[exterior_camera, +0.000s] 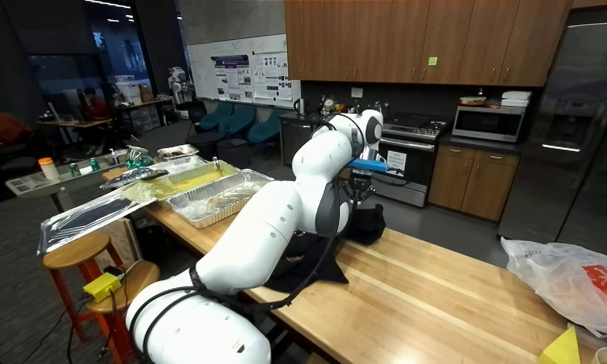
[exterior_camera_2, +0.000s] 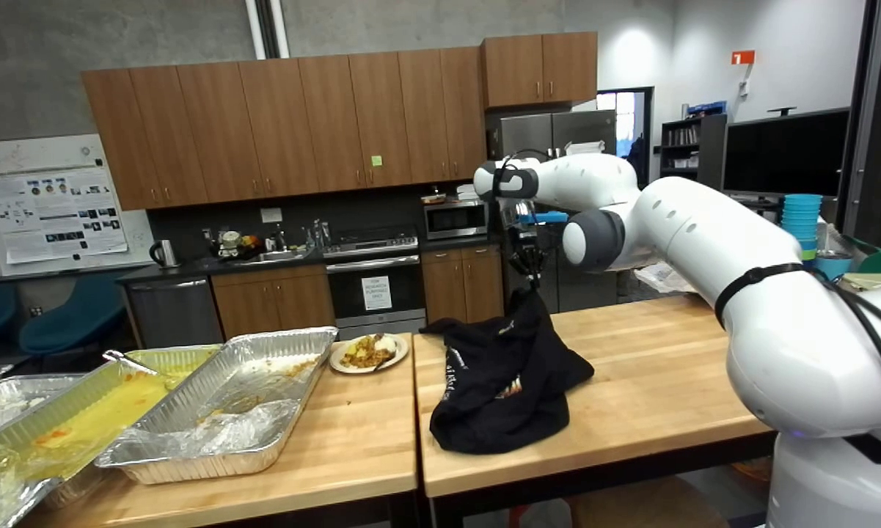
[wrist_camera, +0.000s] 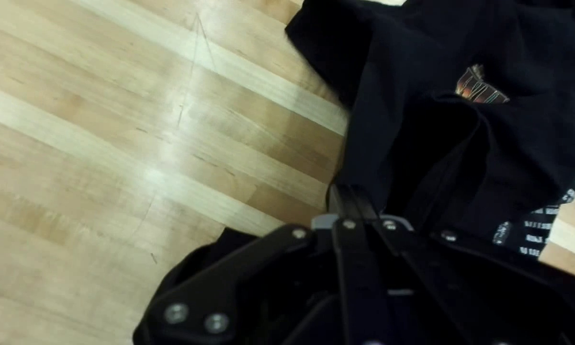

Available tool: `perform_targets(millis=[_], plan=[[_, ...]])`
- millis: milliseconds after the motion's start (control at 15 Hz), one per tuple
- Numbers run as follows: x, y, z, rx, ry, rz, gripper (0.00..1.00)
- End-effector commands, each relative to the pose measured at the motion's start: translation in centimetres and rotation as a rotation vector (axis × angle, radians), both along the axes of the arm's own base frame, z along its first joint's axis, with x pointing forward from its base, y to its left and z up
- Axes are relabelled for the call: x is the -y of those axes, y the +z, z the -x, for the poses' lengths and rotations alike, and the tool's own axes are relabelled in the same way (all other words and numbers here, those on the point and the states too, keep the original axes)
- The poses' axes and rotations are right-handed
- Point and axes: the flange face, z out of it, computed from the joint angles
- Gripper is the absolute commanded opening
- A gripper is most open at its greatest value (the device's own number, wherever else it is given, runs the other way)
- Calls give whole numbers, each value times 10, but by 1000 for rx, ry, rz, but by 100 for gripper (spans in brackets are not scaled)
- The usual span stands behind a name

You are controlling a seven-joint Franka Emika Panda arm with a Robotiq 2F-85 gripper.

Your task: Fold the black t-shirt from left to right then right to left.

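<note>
The black t-shirt (exterior_camera_2: 495, 418) lies bunched on the wooden table (exterior_camera_2: 653, 367), with one part drawn up into a peak. At the top of that peak my gripper (exterior_camera_2: 534, 282) is shut on the cloth. From the wrist view, the gripper (wrist_camera: 349, 194) has its fingertips together against the dark fabric. Some of the chest print (wrist_camera: 481, 88) shows among the folds, along with white lettering (wrist_camera: 538, 232). The arm covers much of the shirt (exterior_camera: 366, 225) in an exterior view. Exactly how much cloth is pinched is too dark to tell.
Foil trays (exterior_camera_2: 279, 440) and a plate of food (exterior_camera_2: 369, 353) stand on the adjoining table, past a narrow seam. A white-and-red plastic bag (exterior_camera: 556, 273) and a yellow object (exterior_camera: 561, 349) sit toward the opposite end. The table's front edge (exterior_camera_2: 631, 447) runs close to the shirt.
</note>
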Motion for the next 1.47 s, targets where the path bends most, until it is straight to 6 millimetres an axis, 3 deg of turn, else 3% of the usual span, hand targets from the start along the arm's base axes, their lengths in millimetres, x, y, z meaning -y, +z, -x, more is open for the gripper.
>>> perform_targets(millis=[0, 400, 667, 867, 1067, 1400], plan=[[-26, 59, 12, 46, 166, 30, 0], [-100, 128, 27, 138, 457, 126, 0], [-137, 164, 35, 235, 538, 190, 0], [-142, 186, 43, 264, 522, 229, 0], [-134, 201, 50, 261, 503, 236, 0], [-123, 197, 64, 107, 563, 297, 0]])
